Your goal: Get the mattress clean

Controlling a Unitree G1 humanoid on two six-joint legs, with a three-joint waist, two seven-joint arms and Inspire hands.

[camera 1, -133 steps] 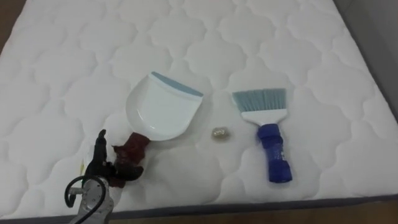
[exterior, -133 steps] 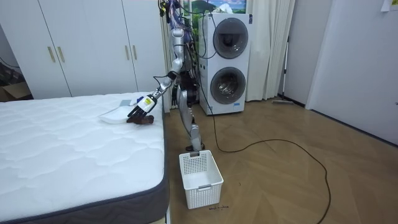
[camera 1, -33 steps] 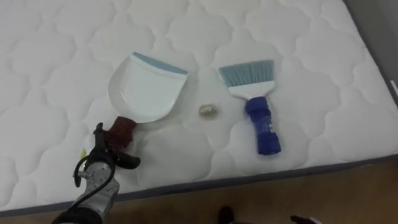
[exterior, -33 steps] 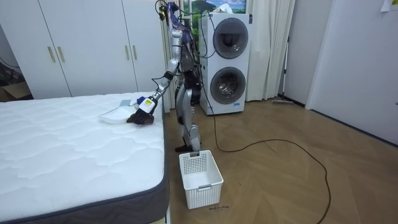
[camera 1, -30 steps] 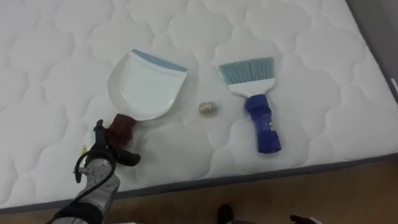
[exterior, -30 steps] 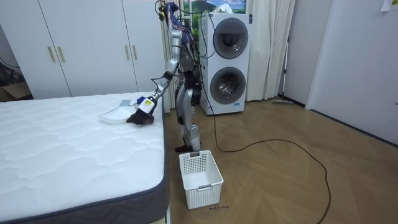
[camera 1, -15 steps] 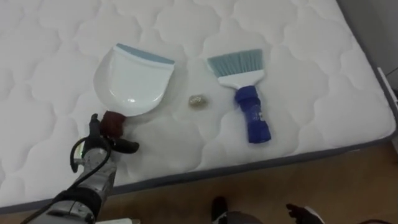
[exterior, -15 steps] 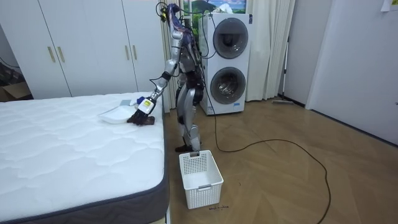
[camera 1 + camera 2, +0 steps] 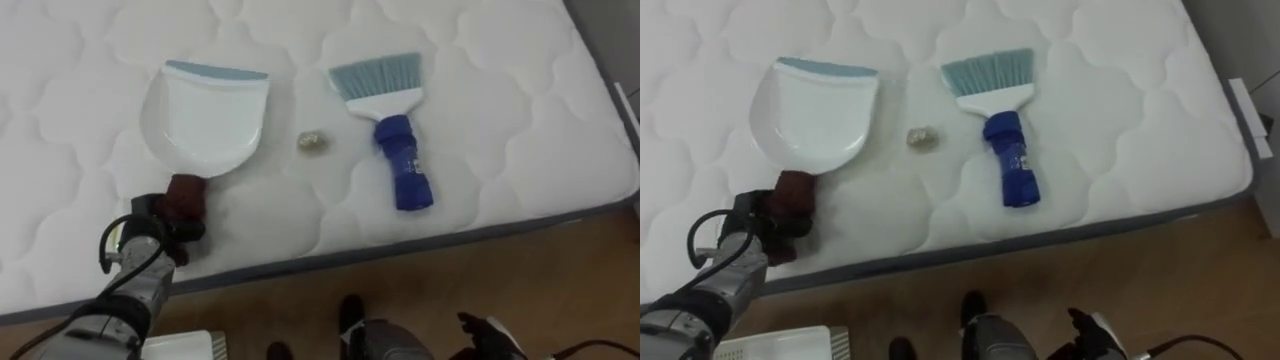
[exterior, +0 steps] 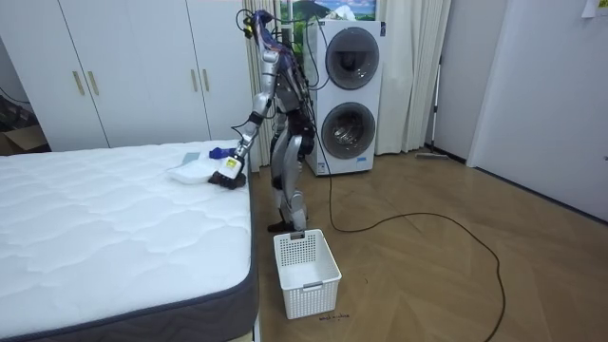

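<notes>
Left hand [image 9: 140, 240]: we see it at the lower left, at the near edge of the bed, with its fingers [image 9: 175, 225] curled round the dustpan's dark red handle [image 9: 186, 190].
Dustpan [image 9: 205, 120]: white with a grey-blue lip. It lies on the bed, handle toward the robot and lip pointing away.
Scrap [image 9: 312, 141]: a small, pale, crumpled ball. It rests on the bed between the dustpan and the brush, touching neither.
Brush [image 9: 393, 130]: blue grip, white head, light blue bristles. It lies flat to the right of the scrap with its bristles pointing away from the robot, and no hand is on it.
Bed [image 9: 500, 90]: a white quilted mattress with a grey lower border.
Right hand [image 9: 490, 335]: low at the robot's side, over the floor [image 9: 560, 260]. It is open.
Stance (room view): the robot stands on the wooden floor at the bed's edge, with its left arm stretched out over the mattress to the dustpan.
Basket [image 10: 306, 273]: white and slotted. It stands on the floor near the bed's corner.
Washing machines [image 10: 347, 95]: two, stacked, behind the robot.
</notes>
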